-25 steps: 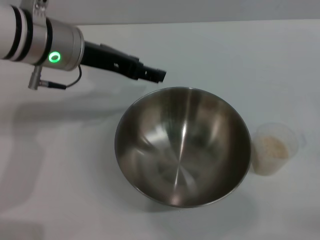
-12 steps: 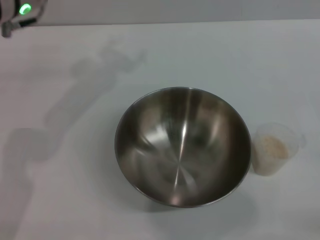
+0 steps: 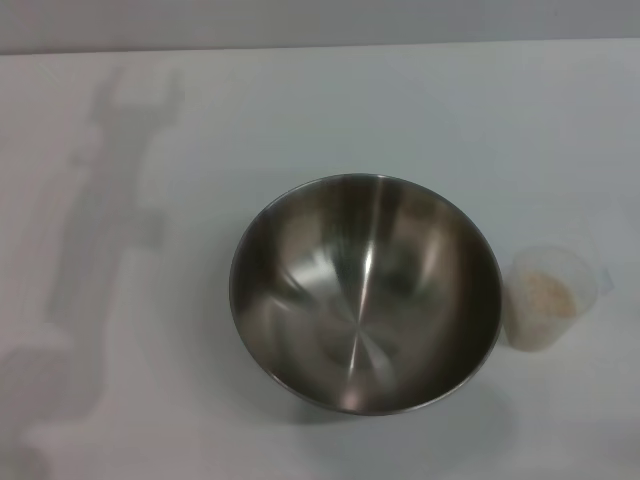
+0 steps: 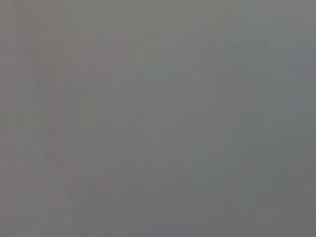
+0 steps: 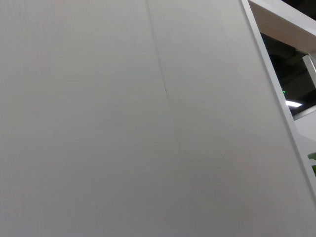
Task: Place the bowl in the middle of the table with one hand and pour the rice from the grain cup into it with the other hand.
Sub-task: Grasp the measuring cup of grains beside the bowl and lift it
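The steel bowl [image 3: 365, 292] stands upright and empty on the white table [image 3: 300, 110], near the middle of the head view. The grain cup [image 3: 550, 296], small and translucent, stands upright just to the right of the bowl, close to its rim, with a pale heap of rice [image 3: 549, 291] inside. Neither gripper shows in any view. Only an arm's shadow lies on the table at the left. The left wrist view shows a plain grey surface. The right wrist view shows a plain white panel.
The table's far edge [image 3: 320, 47] runs along the top of the head view. In the right wrist view a white panel edge [image 5: 276, 94] borders a dark room area.
The left arm, which reached near the bowl's far left rim a second ago, has drawn back up and left out of the head view. The bowl and the cup have not moved.
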Robot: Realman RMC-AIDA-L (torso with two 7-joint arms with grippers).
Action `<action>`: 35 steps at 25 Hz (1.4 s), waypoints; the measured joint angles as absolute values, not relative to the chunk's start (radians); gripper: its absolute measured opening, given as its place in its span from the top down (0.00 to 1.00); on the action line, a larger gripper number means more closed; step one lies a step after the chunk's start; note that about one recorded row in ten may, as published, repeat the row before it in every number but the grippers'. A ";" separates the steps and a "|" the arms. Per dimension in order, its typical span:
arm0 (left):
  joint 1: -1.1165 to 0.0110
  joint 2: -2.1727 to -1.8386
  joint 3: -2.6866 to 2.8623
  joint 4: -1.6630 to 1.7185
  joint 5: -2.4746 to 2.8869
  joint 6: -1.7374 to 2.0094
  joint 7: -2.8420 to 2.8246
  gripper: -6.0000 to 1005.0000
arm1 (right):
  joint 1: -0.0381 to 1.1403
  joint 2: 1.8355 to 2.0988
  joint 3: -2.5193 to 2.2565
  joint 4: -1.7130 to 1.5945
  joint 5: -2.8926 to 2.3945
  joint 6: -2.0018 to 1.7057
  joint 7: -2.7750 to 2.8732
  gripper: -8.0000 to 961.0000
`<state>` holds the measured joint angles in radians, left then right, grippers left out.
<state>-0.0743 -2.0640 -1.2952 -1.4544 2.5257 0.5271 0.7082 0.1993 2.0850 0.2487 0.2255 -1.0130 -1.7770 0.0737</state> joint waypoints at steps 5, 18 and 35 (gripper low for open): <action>-0.086 -2.067 -1.292 -1.275 2.520 0.694 0.628 0.18 | 0.198 2.086 0.246 0.226 -1.013 -1.794 0.074 0.14; -0.264 -2.071 -1.287 -0.501 2.572 1.255 0.194 0.18 | 0.166 2.088 0.072 0.226 -1.024 -1.953 0.065 0.14; -0.264 -2.074 -1.238 -0.374 2.569 1.275 0.124 0.18 | 0.125 2.089 -0.250 0.257 -1.026 -2.045 -0.125 0.14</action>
<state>-0.2635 -2.0739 -1.2382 -0.3740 2.5695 1.2750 0.1240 0.1249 2.0892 -0.2504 0.2572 -1.0263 -2.0450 -0.1253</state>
